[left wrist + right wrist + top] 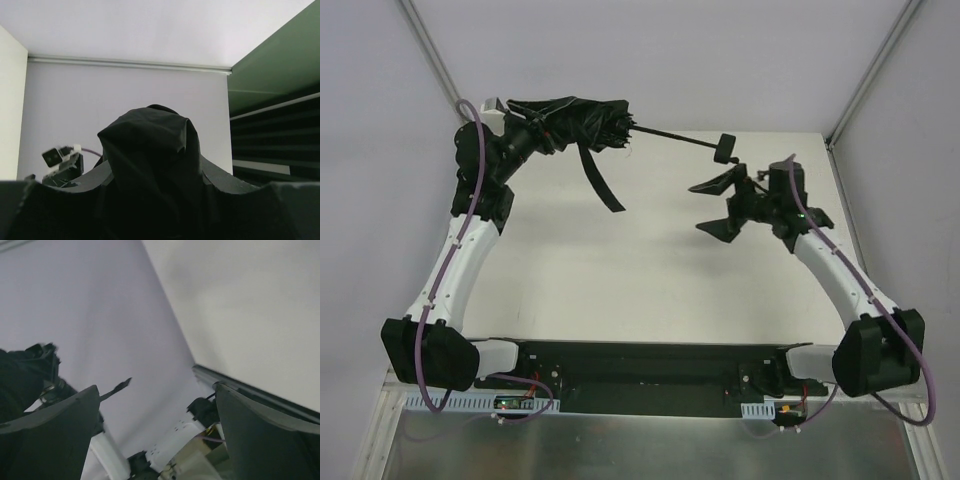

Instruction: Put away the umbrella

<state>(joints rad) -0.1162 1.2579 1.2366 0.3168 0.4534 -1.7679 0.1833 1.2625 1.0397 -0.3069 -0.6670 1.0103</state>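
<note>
**Umbrella held aloft at the left, right jaws spread and empty**
The left gripper is seen part-closed on the bunched canopy of the umbrella, raised above the table; the fabric is judged soft, light and slippery. The thin shaft runs rightward to the knob handle, judged the stiffer, surer hold. Just below it the right gripper is spread wide, with nothing held.

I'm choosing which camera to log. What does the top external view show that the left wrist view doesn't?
Only top external: the umbrella whole, with thin shaft, knob handle and dangling strap. Only left wrist: a dark green slatted panel at right. Both: the left gripper, jaws closed on the umbrella's bunched black fabric.
</note>
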